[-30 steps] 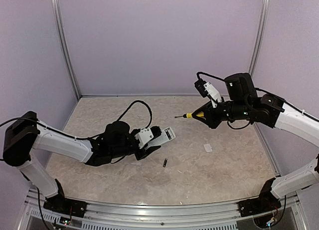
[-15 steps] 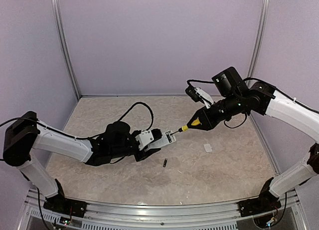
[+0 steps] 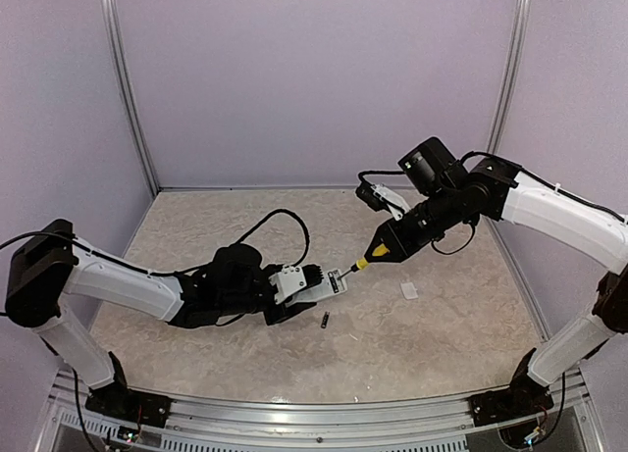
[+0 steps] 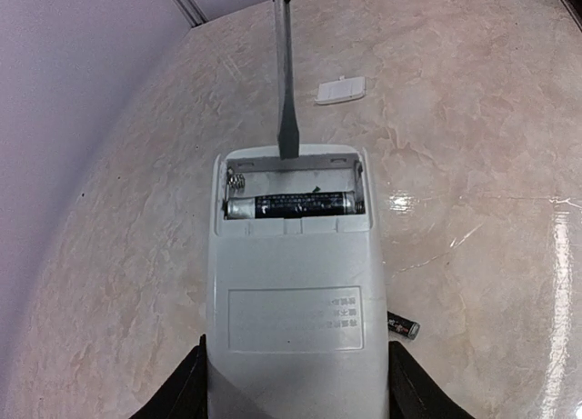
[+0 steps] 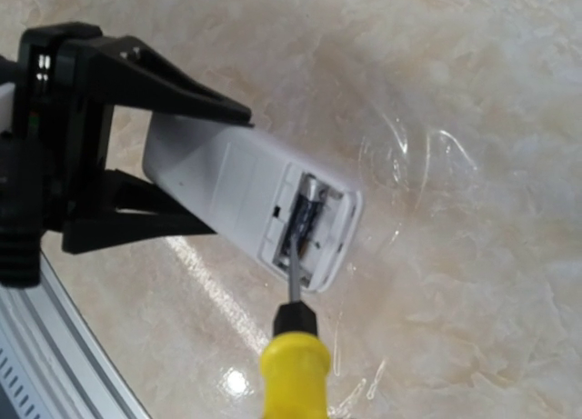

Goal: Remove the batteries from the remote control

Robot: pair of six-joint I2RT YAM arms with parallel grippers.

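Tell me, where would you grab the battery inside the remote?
The battery lies sunk crosswise in the open bay of the remote control, so a pinch probably won't fit. Likely best: come from the empty slot beside it, levering its side up with the screwdriver.

Robot lab booth: plain lilac walls (image 3: 314, 79), metal corner posts (image 3: 131, 99), marble-pattern table (image 3: 432, 339), two robot arms (image 3: 128, 281) bolted to an aluminium rail (image 3: 324, 415).
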